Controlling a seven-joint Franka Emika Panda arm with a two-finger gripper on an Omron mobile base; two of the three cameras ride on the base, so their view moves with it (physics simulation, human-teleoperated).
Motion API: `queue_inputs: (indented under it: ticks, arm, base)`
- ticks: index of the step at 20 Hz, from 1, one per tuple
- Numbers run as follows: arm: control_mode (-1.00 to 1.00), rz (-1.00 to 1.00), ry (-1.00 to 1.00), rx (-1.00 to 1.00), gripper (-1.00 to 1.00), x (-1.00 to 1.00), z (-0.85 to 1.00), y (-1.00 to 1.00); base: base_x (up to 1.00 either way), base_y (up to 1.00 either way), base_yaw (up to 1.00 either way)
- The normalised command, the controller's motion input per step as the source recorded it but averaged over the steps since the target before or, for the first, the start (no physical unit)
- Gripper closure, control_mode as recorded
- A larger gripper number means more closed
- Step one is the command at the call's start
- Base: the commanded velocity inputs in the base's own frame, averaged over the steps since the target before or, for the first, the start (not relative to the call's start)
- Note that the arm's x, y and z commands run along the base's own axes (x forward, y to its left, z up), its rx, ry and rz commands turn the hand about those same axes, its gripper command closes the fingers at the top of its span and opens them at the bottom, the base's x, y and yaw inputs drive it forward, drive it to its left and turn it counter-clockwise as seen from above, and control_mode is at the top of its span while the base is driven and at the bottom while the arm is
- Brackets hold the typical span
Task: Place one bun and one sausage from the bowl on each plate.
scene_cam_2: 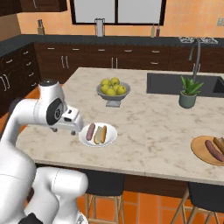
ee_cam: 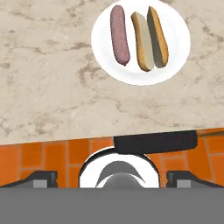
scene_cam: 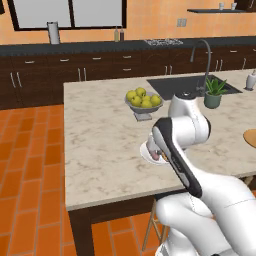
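Note:
The small white plate [ee_cam: 141, 65] lies on the marble counter with a pinkish sausage [ee_cam: 120, 34] and a split golden bun [ee_cam: 150, 38] side by side on it. The right base view shows this plate [scene_cam_2: 109, 139] near the counter's front edge, holding the sausage [scene_cam_2: 90, 131] and the bun [scene_cam_2: 101, 134]. My gripper [ee_cam: 112, 178] is open and empty, hovering over the front edge just short of the plate, and stands to its left [scene_cam_2: 72, 127]. The light-wood plate [scene_cam_2: 200, 153] at the far right carries a second sausage [scene_cam_2: 213, 150]. The brown bowl is out of view.
A grey footed bowl of yellow-green fruit [scene_cam_2: 113, 89] stands mid-counter, with a potted plant [scene_cam_2: 189, 94] beside the sink [scene_cam_2: 175, 83] and its tall faucet. A dark stool seat [ee_cam: 155, 142] sits under the counter edge above the orange tile floor.

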Motion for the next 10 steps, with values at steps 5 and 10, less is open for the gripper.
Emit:
queue_inputs:
  ticks: [5, 10]
  arm:
    - [-1.0, 0.0, -0.01, 0.0, -1.0, -1.0, 0.83, -0.17]
    - [-1.0, 0.0, 0.0, 0.0, -1.0, -1.0, 0.73, -0.07]
  base:
    - [0.0, 0.0, 0.0]
    - [0.0, 0.0, 0.0]
